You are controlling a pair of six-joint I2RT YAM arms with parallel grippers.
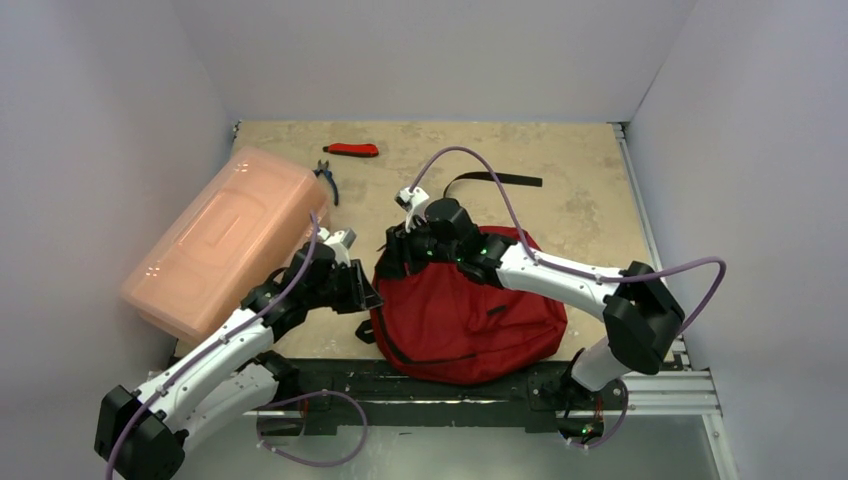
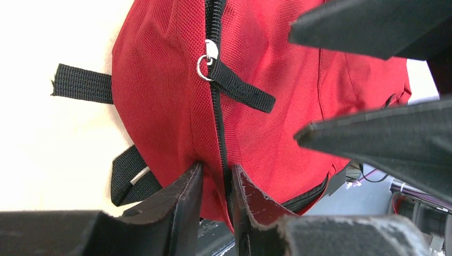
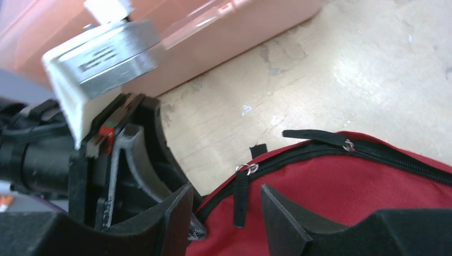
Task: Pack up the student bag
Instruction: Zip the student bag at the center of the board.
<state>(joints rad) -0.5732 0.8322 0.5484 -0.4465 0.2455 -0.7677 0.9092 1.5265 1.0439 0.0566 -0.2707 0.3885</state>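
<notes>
The student bag [image 1: 470, 325], red with black zippers, lies at the table's near edge. My left gripper [image 2: 217, 168] is shut on a fold of its red fabric [image 2: 160, 96], with the zipper line running between the fingertips. A zipper pull with a metal ring and black tab [image 2: 234, 85] sits further up that zipper. My right gripper [image 3: 224, 193] hovers open over the bag's top-left corner. A black pull tab [image 3: 241, 200] hangs between its fingers, untouched. From above, the left gripper [image 1: 368, 292] and right gripper [image 1: 397, 255] meet at the bag's left edge.
A pink translucent box [image 1: 225, 240] lies left of the bag, close behind the left arm. Pliers [image 1: 327, 182] and a red-handled tool [image 1: 352, 150] lie at the back. The bag's black strap [image 1: 495, 180] trails toward the back. A second zipper pull [image 3: 349, 144] sits further right.
</notes>
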